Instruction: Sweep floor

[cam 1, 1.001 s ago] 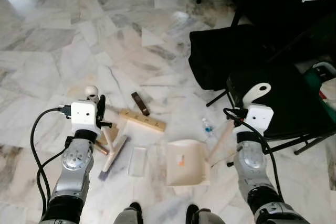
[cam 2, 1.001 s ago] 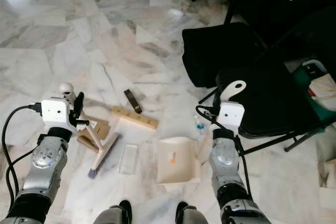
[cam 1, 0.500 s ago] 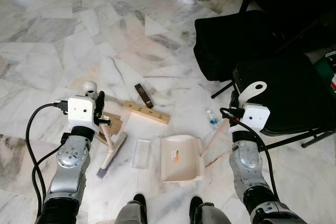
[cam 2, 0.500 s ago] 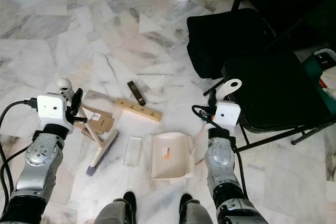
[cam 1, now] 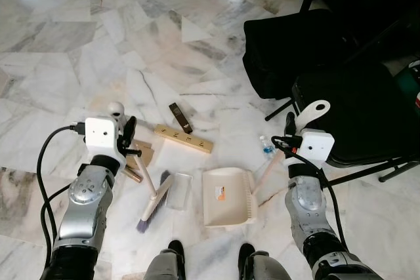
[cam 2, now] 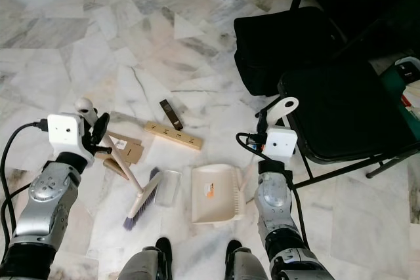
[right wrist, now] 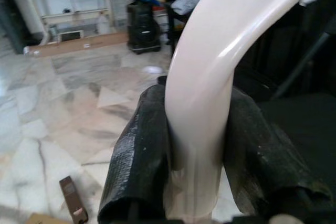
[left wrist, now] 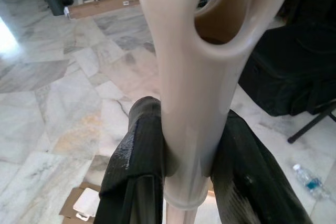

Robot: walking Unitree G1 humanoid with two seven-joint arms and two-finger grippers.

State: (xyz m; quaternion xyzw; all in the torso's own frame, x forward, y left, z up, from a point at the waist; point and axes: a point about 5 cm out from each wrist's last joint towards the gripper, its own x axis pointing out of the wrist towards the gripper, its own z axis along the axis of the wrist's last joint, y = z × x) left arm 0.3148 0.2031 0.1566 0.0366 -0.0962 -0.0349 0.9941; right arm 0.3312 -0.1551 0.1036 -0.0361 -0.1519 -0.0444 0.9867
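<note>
My left gripper (cam 1: 125, 137) is shut on the cream handle (left wrist: 191, 103) of a hand brush. The brush head (cam 1: 156, 196), with purple bristles, rests on the marble floor against a clear plastic tray (cam 1: 179, 190). My right gripper (cam 1: 295, 137) is shut on the curved cream handle (right wrist: 202, 103) of a dustpan. The dustpan (cam 1: 226, 196) lies flat on the floor just right of the tray, between my two arms. One black finger (left wrist: 139, 150) presses the brush handle from the side, and another black finger (right wrist: 142, 156) does the same on the dustpan handle.
A wooden block (cam 1: 184, 138), a dark brown bar (cam 1: 180, 117), cardboard scraps (cam 1: 139, 155) and a small water bottle (cam 1: 267, 149) lie on the floor ahead. A black folding chair (cam 1: 354, 122) and a black bag (cam 1: 289, 50) crowd the right side. My feet (cam 1: 174, 248) stand just behind the dustpan.
The brush head has shifted slightly to the right and now touches the clear tray. The dustpan and right arm have barely moved. The camera shifted earlier.
</note>
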